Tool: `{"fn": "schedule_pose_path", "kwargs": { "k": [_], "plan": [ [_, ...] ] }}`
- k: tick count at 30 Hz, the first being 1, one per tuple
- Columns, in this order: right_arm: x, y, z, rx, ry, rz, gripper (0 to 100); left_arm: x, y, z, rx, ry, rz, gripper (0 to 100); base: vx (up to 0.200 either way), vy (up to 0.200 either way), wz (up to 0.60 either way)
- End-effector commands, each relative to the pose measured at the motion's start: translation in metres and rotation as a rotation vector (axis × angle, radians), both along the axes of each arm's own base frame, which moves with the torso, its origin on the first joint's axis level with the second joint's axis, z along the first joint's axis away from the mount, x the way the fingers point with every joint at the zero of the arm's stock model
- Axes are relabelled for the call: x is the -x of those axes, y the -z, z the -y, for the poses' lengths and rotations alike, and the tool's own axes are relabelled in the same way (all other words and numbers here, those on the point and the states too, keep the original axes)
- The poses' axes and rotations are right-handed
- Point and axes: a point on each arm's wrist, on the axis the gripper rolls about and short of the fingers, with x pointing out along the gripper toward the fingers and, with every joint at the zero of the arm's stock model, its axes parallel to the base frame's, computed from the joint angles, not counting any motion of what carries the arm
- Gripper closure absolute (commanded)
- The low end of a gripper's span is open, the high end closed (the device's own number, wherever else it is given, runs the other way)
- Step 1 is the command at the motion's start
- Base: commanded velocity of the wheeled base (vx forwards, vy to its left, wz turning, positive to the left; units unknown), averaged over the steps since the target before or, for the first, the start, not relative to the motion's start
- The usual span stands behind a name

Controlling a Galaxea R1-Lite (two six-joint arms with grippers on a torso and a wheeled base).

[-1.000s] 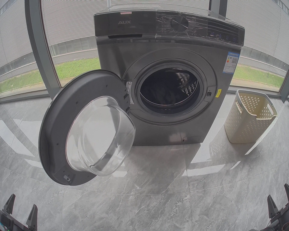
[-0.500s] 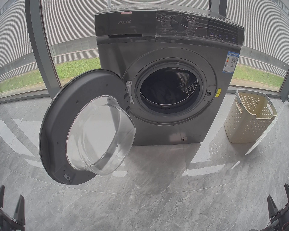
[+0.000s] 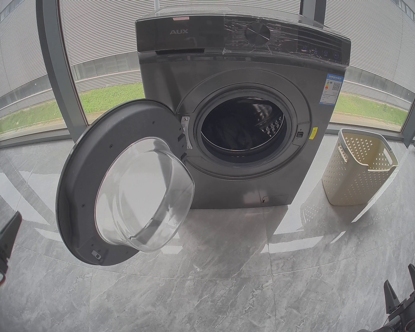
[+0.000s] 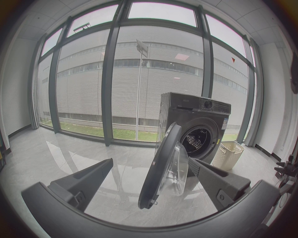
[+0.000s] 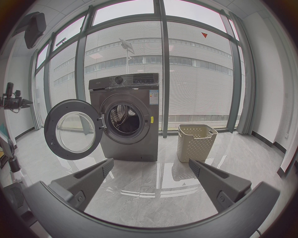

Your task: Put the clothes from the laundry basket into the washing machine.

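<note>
Since both grippers hang low and well back from the machine, nothing is in hand: left gripper (image 4: 149, 161) has its fingers spread wide with nothing between them, right gripper (image 5: 150, 161) the same

Clothes (image 5: 128, 124): a dark heap sits low inside the drum (image 3: 242, 127) of the washing machine (image 3: 242, 60). The laundry basket (image 3: 359, 168) stands on the floor just beside the machine, on the robot's right. What I can see of its inside is bare perforated wall, and its bottom is hidden, so my guess is loading is done or nearly so

Risks from here:
- door (image 3: 86, 173) is swung fully open toward the robot's left, glass bowl facing out. The left gripper is near its edge, so a careless sweep of that arm could hit the bowl or lever the hinge
- basket looks like light plastic on a glossy floor (image 3: 242, 268). A nudge from the right arm would likely slide or tip it
- dark fabric in a dark drum is hard to judge. If a fold lies over the door seal, shutting the door could pinch it; can't tell from here
- a reach into the basket goes blind near the bottom

Markings:
- logo lettering (image 3: 178, 31) on the control panel's left part
- pink sticker (image 3: 180, 18) on the top edge
- blue-and-white label (image 3: 331, 90) with a code square, upper right of the front
- small yellow sticker (image 3: 313, 133) next to the latch
- dial (image 3: 257, 33) and panel sit under plastic wrap

Fine print too small to make out
</note>
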Motion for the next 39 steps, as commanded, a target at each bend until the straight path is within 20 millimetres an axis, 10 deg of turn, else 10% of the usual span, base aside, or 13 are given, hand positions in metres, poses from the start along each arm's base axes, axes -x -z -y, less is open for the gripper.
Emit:
{"fn": "schedule_pose_path", "kwargs": {
  "k": [1,22,32,39],
  "plan": [
    [-0.001,0.005,0.0,0.0,0.0,-0.01,0,-0.082,-0.021,0.004,-0.018,0.036,-0.162,0,0.0,0.0,0.0],
    [-0.001,0.005,0.0,0.0,0.0,-0.01,0,-0.141,-0.011,0.015,-0.016,0.366,-0.321,0,0.0,0.0,0.0],
    [-0.001,0.005,0.0,0.0,0.0,-0.01,0,-0.097,-0.035,0.047,0.132,0.789,-0.242,0,0.0,0.0,0.0],
    [-0.001,0.005,0.0,0.0,-0.001,-0.01,0,-0.1,-0.031,0.047,0.079,0.665,-0.243,0,0.0,0.0,0.0]
  ]
}}
